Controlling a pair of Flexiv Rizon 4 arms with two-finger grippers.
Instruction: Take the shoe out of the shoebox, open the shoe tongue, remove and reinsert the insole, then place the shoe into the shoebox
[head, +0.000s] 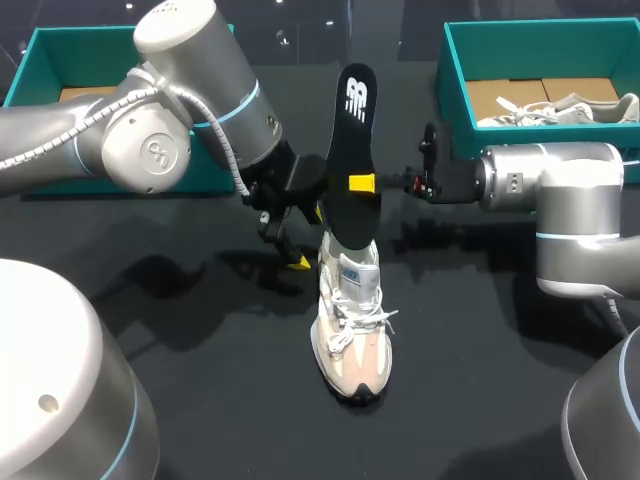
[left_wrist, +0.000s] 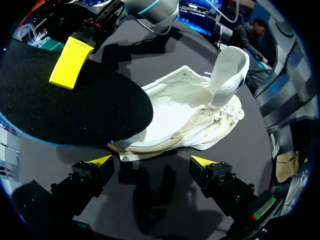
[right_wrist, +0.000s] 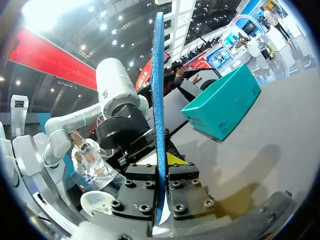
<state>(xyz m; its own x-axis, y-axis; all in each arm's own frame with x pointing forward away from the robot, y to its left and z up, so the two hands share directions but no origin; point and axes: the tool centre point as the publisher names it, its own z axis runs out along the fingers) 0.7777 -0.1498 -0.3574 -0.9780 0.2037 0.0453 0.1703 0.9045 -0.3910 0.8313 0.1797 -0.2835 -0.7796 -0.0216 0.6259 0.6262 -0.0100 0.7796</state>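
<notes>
A pale sneaker (head: 352, 335) stands on the black table, toe toward me, its tongue (left_wrist: 228, 72) pulled up. Over its heel a black insole (head: 352, 140) stands nearly upright, its lower end at the shoe's opening. My right gripper (head: 363, 184) is shut on the insole from the right, and the insole's blue edge (right_wrist: 159, 95) runs between its fingers (right_wrist: 182, 172). My left gripper (head: 308, 238) hangs open just left of the shoe's heel. In the left wrist view the shoe (left_wrist: 185, 117) lies ahead of the open left gripper (left_wrist: 152, 161), empty between its tips, with the insole (left_wrist: 65, 105) above.
A teal shoebox (head: 470, 75) at the back right holds another pale shoe (head: 560, 110). A second teal box (head: 45, 60) sits at the back left, partly behind my left arm. The same box (right_wrist: 222, 105) shows beyond the insole in the right wrist view.
</notes>
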